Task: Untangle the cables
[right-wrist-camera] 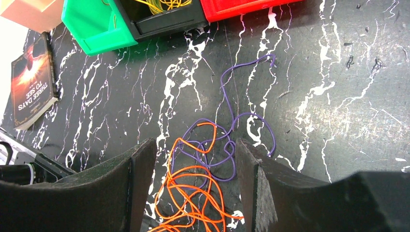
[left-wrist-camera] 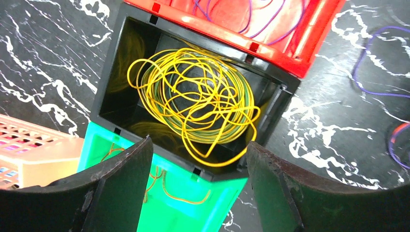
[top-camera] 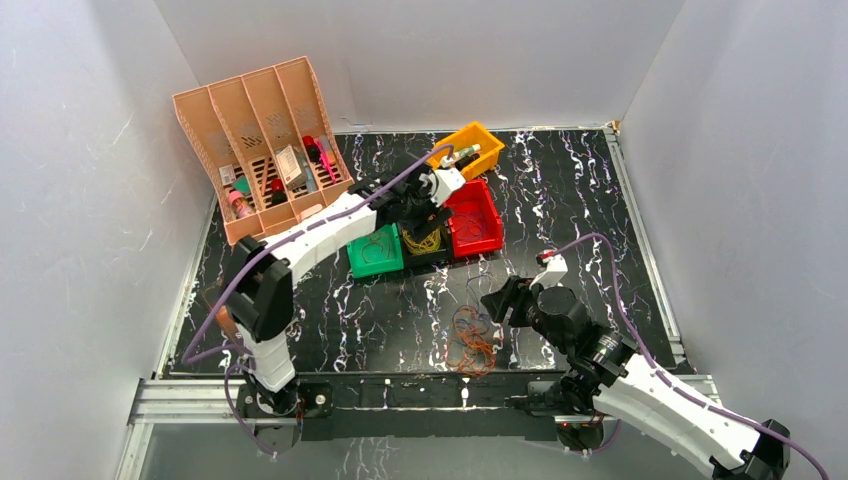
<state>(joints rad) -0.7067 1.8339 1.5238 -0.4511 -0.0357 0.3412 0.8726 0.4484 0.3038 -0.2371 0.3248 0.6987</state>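
Black plastic bin (left-wrist-camera: 109,72) half hidden under left arm (top-camera: 320,235); yellow wire coil (left-wrist-camera: 193,104) inside, left gripper (left-wrist-camera: 198,159) spread, empty, above. Orange-purple wire tangle (right-wrist-camera: 193,191) on counter (right-wrist-camera: 338,96) nearside of bin, bottom cut off; right gripper (right-wrist-camera: 195,145) spread above it.

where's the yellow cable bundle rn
In the left wrist view the yellow cable bundle lies coiled inside the black bin, between the green bin and the red bin, below the left gripper.

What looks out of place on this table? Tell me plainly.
An orange cable and a purple cable lie knotted together on the table, outside any bin, while the yellow cables sit coiled inside the black bin. The loose tangle is the one unsorted heap.
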